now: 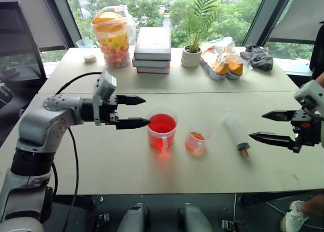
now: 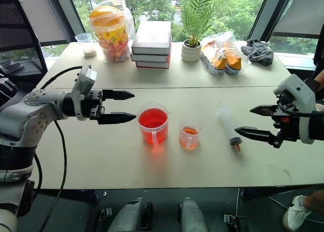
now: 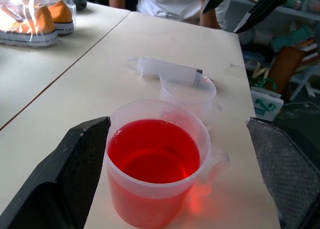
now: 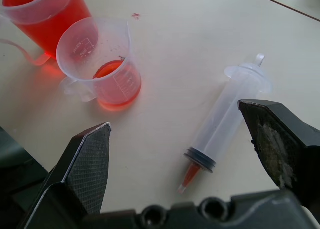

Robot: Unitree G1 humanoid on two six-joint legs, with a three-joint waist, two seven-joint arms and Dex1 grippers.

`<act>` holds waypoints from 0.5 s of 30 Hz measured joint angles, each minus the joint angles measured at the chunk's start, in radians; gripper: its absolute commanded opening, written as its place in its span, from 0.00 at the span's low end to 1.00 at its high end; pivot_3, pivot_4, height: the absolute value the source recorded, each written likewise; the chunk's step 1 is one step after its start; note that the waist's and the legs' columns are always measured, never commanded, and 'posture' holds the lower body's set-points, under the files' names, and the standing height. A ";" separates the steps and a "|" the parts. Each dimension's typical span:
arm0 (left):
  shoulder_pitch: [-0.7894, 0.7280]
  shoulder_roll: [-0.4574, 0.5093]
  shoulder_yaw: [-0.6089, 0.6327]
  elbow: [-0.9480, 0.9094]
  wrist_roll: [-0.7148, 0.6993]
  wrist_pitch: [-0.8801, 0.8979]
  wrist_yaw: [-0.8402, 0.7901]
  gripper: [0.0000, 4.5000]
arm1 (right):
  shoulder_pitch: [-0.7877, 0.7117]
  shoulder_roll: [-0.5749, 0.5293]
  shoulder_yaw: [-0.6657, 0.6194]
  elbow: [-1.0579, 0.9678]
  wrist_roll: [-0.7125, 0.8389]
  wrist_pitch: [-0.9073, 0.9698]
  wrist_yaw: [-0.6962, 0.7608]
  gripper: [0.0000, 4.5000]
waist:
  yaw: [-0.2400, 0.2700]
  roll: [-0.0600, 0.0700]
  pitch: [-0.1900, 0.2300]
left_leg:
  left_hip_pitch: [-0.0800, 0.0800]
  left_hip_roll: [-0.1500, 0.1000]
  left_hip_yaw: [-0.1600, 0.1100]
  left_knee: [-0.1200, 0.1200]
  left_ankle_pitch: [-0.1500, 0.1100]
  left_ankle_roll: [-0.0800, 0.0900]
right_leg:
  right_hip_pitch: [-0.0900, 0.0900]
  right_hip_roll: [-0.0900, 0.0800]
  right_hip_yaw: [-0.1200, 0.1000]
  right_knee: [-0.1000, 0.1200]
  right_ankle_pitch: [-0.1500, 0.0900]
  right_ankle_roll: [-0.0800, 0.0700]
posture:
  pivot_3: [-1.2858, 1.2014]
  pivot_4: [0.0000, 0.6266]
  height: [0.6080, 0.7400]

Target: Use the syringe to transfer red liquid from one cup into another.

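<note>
Two clear plastic cups and one syringe sit on the front counter (image 1: 91,171), roughly along its middle, well back from the near edge. The larger cup (image 1: 162,131) has a side handle and is filled most of the way with red liquid (image 3: 152,156). Just beside it, toward the right edge, stands the smaller cup (image 1: 196,137), holding only a shallow pool of the same red at its bottom. The two cups are close but apart. Further toward the right edge lies the syringe (image 1: 236,132), flat on the counter, its orange tip pointing at the near edge and its ringed plunger end toward the far edge. Its barrel looks empty.

The left gripper (image 1: 142,111) hovers just left of the larger cup, its two black fingers spread wide and pointing across at the cup, holding nothing. The right gripper (image 1: 258,125) hangs just right of the syringe, its two fingers likewise spread wide and empty.

On the second counter behind stand one stack of three books (image 1: 152,50), one potted plant (image 1: 192,49), one snack jar (image 1: 112,39), one bag with a pair of shoes (image 1: 223,62) and one grey cloth (image 1: 259,57). A person's shoe (image 1: 293,217) shows on the floor near the front right corner.
</note>
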 measured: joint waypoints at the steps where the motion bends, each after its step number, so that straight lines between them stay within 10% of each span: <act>1: 0.000 -0.002 0.000 0.000 0.000 0.000 0.000 1.00 | 0.004 0.000 -0.003 -0.004 0.000 0.004 -0.001 1.00 | 0.000 0.000 0.000 | 0.000 0.000 0.000 0.000 0.000 0.000 | 0.000 0.000 0.000 0.000 0.000 0.000 | 0.52 0.24 1.00; 15: -0.030 -0.001 -0.002 0.010 -0.004 0.010 -0.023 1.00 | 0.059 0.031 -0.066 -0.077 0.022 0.100 -0.061 1.00 | 0.000 0.000 0.000 | 0.000 0.000 0.000 0.000 0.000 0.000 | 0.000 0.000 0.000 0.000 0.000 0.000 | 0.52 0.24 1.00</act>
